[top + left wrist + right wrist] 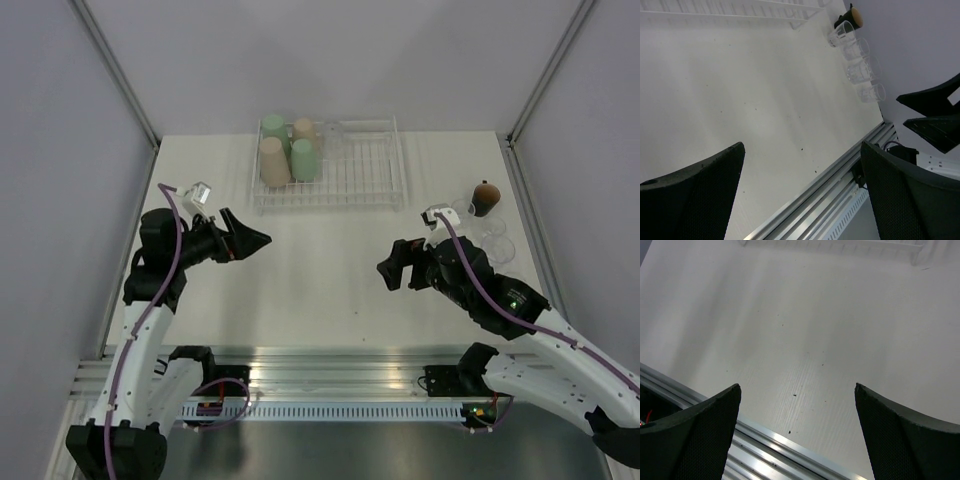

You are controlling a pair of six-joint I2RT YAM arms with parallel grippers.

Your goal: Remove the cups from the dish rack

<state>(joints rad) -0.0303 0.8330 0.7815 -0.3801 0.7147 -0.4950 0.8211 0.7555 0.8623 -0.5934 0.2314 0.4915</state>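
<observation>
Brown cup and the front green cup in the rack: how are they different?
The brown cup is dark; the front green tumbler is pale green. The brown cup sits on the table right of the dish rack, by the clear cups; the green tumbler stands in the rack beside a beige tumbler. The green tumbler looks taller. Nothing holds either one.

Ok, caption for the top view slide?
Left tool and right tool open; four tumblers in dish rack; brown cup, clear cups right.
</observation>
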